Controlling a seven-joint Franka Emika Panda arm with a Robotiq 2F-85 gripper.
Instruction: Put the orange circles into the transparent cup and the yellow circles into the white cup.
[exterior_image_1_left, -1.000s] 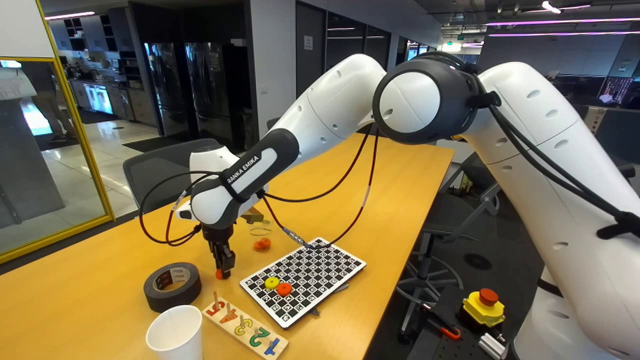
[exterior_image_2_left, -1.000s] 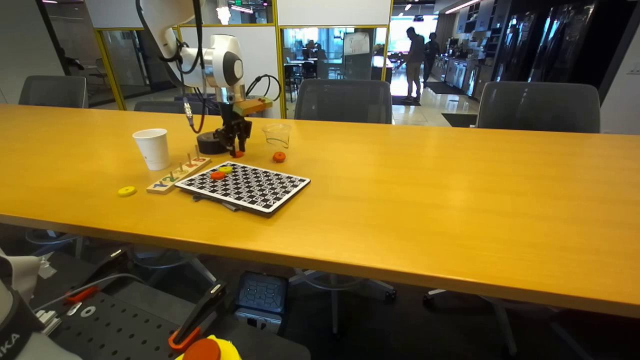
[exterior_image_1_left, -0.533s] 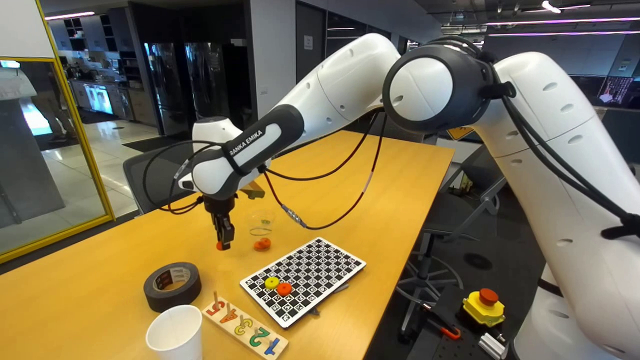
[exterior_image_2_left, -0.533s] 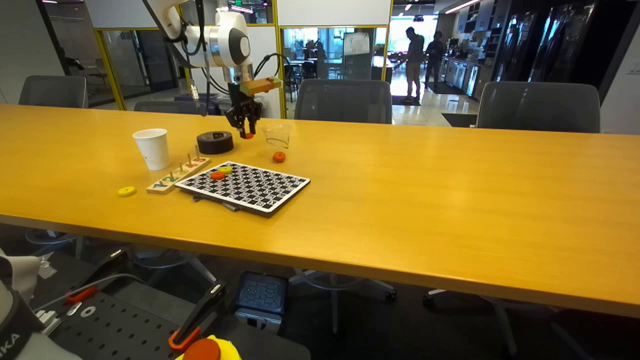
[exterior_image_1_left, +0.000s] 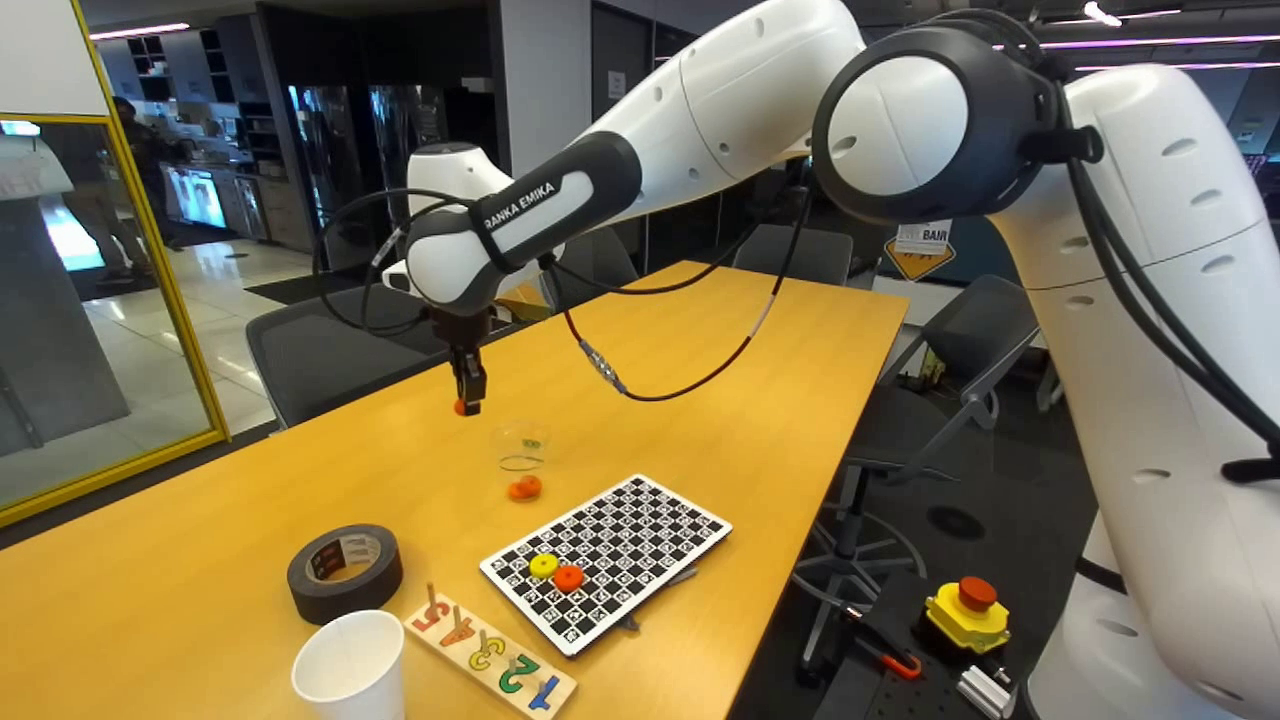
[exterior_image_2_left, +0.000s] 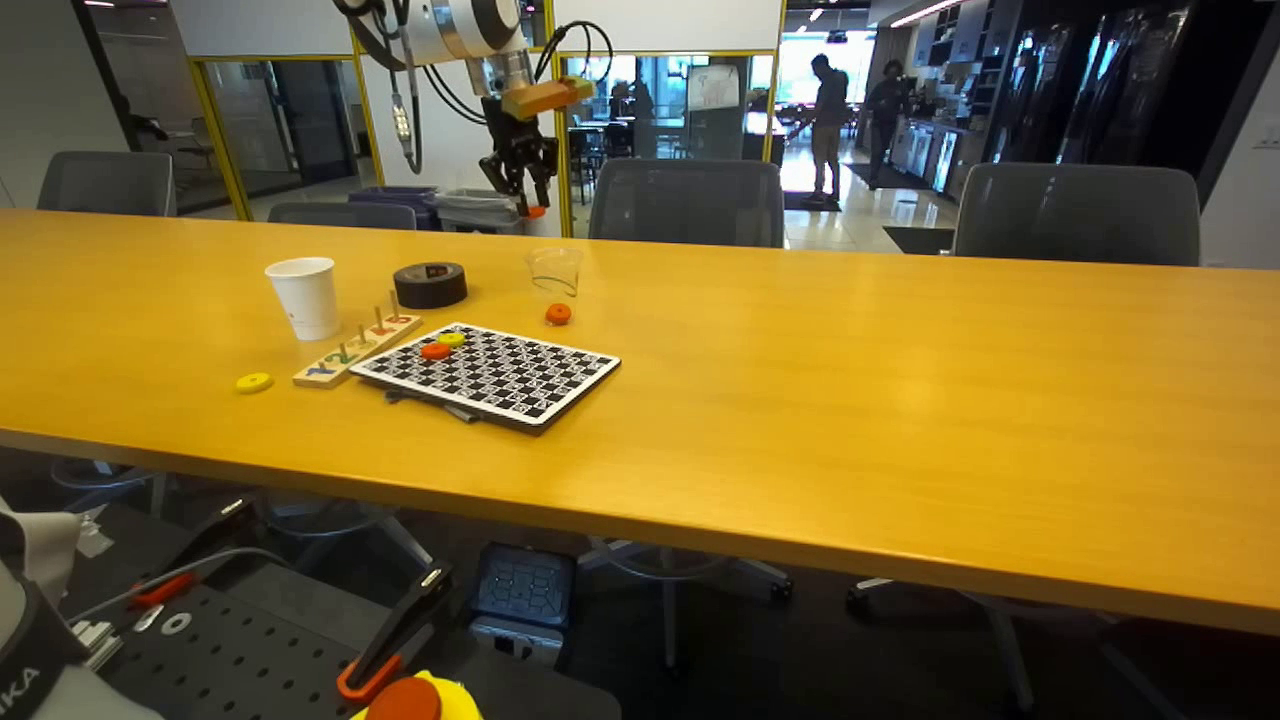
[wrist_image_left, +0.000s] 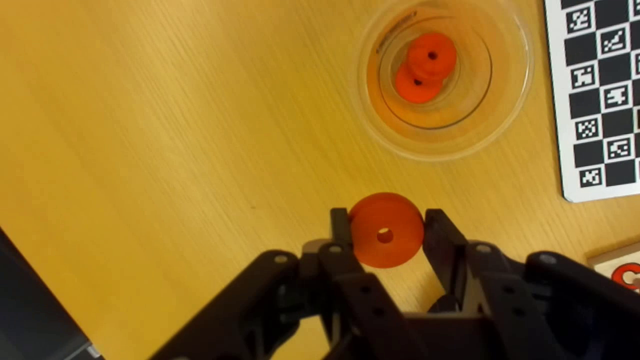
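Left to right in an exterior view: loose yellow disc (exterior_image_2_left: 254, 383) on the table (exterior_image_2_left: 850, 400), white cup (exterior_image_2_left: 306, 300) upright beyond it, wooden number peg board (exterior_image_2_left: 358, 350), black tape roll (exterior_image_2_left: 430, 291), ChArUco board (exterior_image_2_left: 525, 378) carrying a yellow disc (exterior_image_2_left: 451, 340) and an orange disc (exterior_image_2_left: 436, 352) side by side. Robotiq gripper (wrist_image_left: 386, 226) next, hanging well above the table, fingers (wrist_image_left: 342, 227) closed to a disc's width, pinching another orange disc (wrist_image_left: 386, 219) by its edges. Clear plastic cup (exterior_image_2_left: 553, 268) last, upright on the table; wrist view shows two orange discs (wrist_image_left: 433, 62) overlapping at its bottom. Held disc sits to one side of the cup rim there.
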